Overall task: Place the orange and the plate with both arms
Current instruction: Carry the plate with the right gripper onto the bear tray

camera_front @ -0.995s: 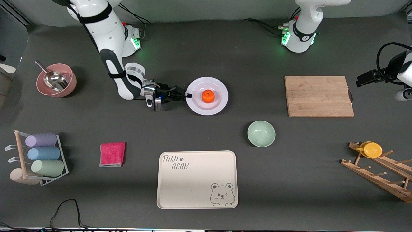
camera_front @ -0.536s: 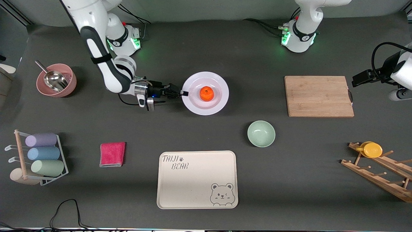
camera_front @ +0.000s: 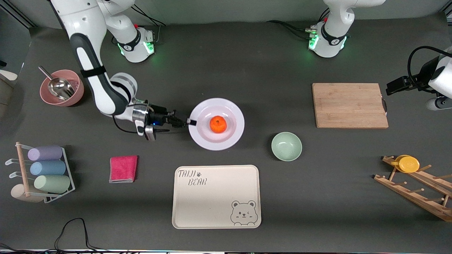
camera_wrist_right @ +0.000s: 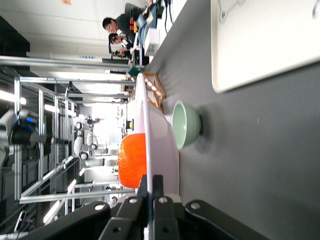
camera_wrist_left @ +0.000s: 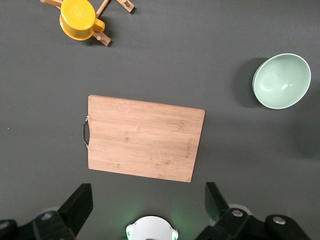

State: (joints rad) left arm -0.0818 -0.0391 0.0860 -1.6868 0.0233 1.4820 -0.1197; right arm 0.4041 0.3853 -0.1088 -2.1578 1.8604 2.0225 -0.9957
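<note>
Since a second ago the plate [camera_front: 216, 124] has travelled down and a bit leftward in the front frame, and we can see the right end effector [camera_front: 188, 122] clenched on its rim edge, fingers [camera_wrist_right: 159, 210] pinching the rim. Our orange [camera_front: 218, 124] sits in the middle of the plate, which is lifted off the surface [camera_front: 247, 70] in the right wrist view. It's now just above the bear tray [camera_front: 216, 196] in the frame, beside the green bowl [camera_front: 286, 146]. Our left end effector [camera_wrist_left: 147, 210] waits up high over the cutting board [camera_front: 350, 105] at the frame's right, fingers spread, grasping nothing.
</note>
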